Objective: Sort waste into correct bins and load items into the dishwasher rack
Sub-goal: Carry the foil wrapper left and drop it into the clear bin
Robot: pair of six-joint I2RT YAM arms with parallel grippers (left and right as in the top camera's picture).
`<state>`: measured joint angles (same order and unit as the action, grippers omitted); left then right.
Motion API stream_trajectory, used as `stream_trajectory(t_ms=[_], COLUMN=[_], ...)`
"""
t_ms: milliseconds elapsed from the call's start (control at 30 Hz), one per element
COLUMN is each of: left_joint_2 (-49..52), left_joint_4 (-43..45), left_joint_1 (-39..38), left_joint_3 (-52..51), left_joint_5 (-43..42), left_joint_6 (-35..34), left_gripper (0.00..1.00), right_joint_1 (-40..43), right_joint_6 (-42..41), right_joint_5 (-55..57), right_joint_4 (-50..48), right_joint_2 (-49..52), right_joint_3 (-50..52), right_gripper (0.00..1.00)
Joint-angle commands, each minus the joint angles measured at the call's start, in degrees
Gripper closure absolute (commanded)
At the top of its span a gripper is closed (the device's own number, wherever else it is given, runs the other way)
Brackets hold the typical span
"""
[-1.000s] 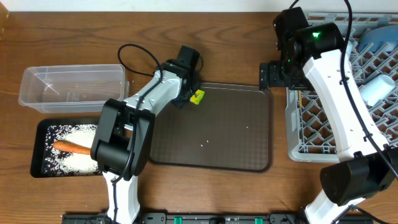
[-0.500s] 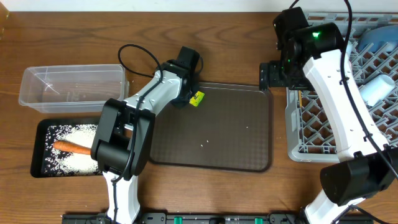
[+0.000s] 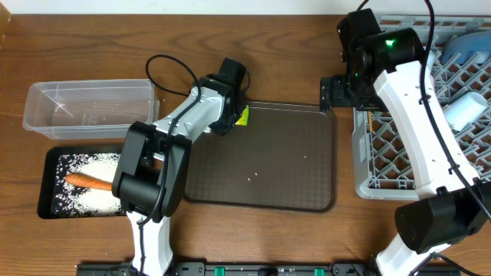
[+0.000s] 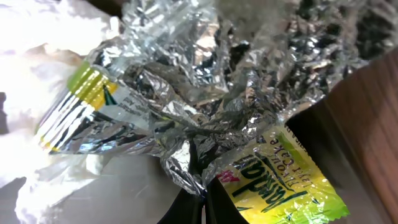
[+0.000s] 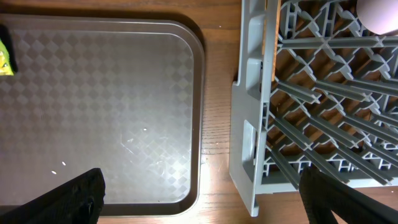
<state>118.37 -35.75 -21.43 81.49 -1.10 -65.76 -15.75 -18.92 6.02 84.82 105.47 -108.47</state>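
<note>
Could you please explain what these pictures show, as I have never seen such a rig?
Two robot arms work at a wooden table. One picture looks down from above; the other two come from cameras on each wrist. On the table lie a brown serving tray, a clear tub, a black tray holding rice and a carrot, and a grey dishwasher rack. The left gripper is shut on crumpled silver foil, with a yellow-green wrapper bunched beside it, at the serving tray's corner. The right gripper is open and empty, between serving tray and rack.
</note>
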Motion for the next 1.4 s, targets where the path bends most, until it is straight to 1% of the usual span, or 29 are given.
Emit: stream_trajectory(t_ms=[0,300,433,567,733,867,1100,1233,1300,1367], left_joint_2=[-3.19,-10.43,-13.51,-16.00,-18.91,-20.02,-20.00,-20.00,-19.89,-19.76], left_joint_4=[-1.11,-2.86,-2.99,-3.21,-3.78,-4.76,-5.40,-5.27,-4.87,-4.50], left_joint_1=[0.24,-0.20,-0.28,1.29,7.32,14.71,26.93,31.17,32.81,34.42], left_joint_3=[-0.37,-0.37,-0.37,-0.37,-0.37,-0.37,-0.37,-0.37,-0.37,-0.37], left_joint_5=[0.70,0.04,-1.90,-0.28,2.89,6.23,6.67,6.75,6.75,6.75], left_joint_6=[0.55,1.68,1.60,2.36,8.26,11.02,16.61,18.91,20.33,21.81], left_gripper=[0.94,0.94,0.94,0.94,0.94,0.94,0.94,0.94,0.87,0.83], right_joint_1=[-0.09,-0.07,-0.09,-0.07,-0.09,-0.09,-0.07,-0.09,-0.09,-0.09], right_joint_6=[-0.79,-0.76,-0.76,-0.76,-0.76,-0.76,-0.76,-0.76,-0.76,-0.76], right_joint_5=[0.42,0.42,0.42,0.42,0.42,0.42,0.42,0.42,0.42,0.42], right_joint_4=[0.07,0.07,0.04,0.04,0.07,0.04,0.04,0.04,0.07,0.07], right_joint_2=[-0.57,-0.57,-0.55,-0.57,-0.55,-0.55,-0.57,-0.57,-0.57,-0.57], right_joint_3=[-0.15,-0.15,-0.15,-0.15,-0.15,-0.15,-0.15,-0.15,-0.15,-0.15], right_gripper=[0.01,0.01,0.01,0.01,0.01,0.01,0.01,0.01,0.01,0.01])
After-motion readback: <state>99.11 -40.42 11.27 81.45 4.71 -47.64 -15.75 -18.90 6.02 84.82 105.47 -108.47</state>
